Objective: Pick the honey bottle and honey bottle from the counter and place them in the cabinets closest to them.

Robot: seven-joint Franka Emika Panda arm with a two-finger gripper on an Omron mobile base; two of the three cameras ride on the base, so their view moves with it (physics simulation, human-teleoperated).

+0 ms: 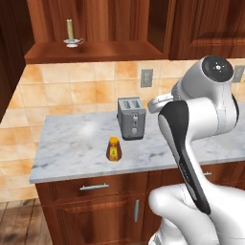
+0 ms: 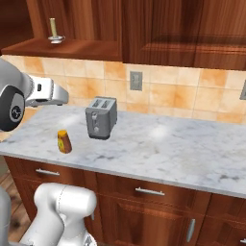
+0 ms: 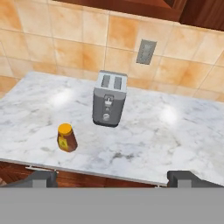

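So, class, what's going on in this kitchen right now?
A white robot arm is facing a marble counter, and its gripper is open and holding nothing. One honey bottle stands upright near the counter's front edge, untouched, in front of a silver toaster. Above, a wooden shelf ledge under the wall cabinets carries a candle. The bottle has not been picked up yet.

Illumination is even and moderately bright, with soft pale glare patches on the marble counter (image 3: 144,131), one left of the toaster (image 3: 109,98) and one to its right. Shadows are faint: a small dark patch sits under the toaster and the honey bottle (image 3: 66,137), and the cabinets (image 2: 182,29) darken toward the top corners. Rendering is slightly soft overall, with no visible edge distortion.
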